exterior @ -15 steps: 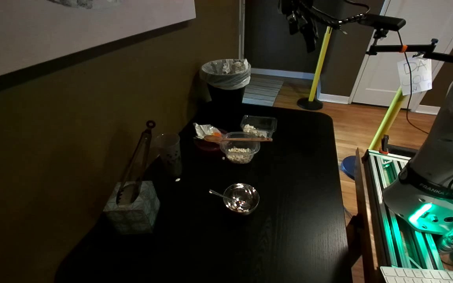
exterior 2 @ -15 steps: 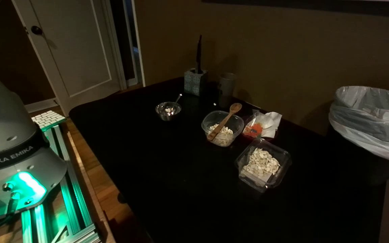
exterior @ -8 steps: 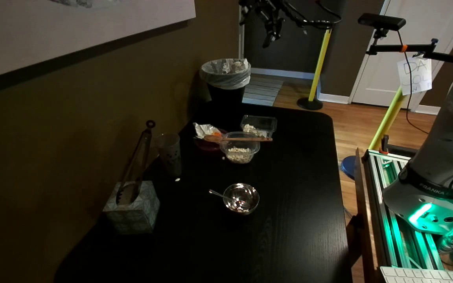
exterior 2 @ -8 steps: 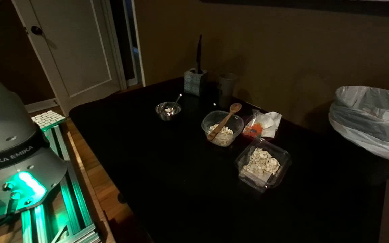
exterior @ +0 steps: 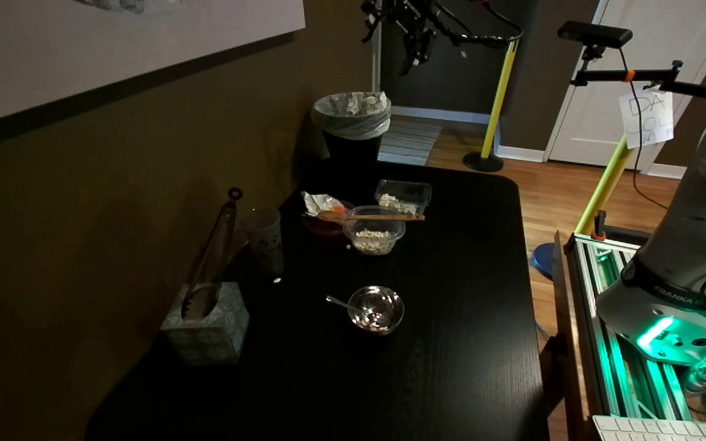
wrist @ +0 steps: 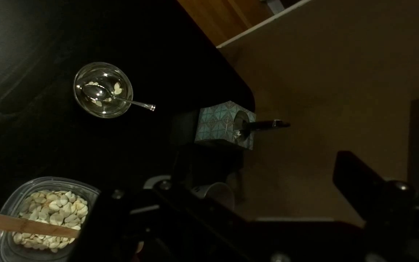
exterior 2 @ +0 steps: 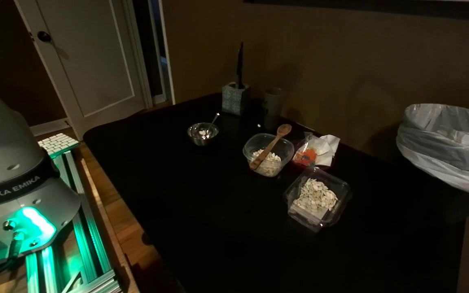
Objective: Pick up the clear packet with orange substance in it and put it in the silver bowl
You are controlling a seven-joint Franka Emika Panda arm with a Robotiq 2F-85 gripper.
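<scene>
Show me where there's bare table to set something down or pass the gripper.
Widest: the black table between the clamshell and its robot-side edge. A smaller gap lies between the silver bowl and the seed tub. Crowded: around the orange packet, where white paper, the tub with its wooden spoon, and the clamshell sit close.

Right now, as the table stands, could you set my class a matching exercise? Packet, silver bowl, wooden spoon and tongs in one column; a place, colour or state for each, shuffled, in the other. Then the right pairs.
Column one
1. packet
2. silver bowl
3. wooden spoon
4. tongs

Column two
A. lying across a seed tub
B. sticking up from a patterned box
C. clear with orange
D. holding a metal spoon

Pairs: 1-C, 2-D, 3-A, 4-B
</scene>
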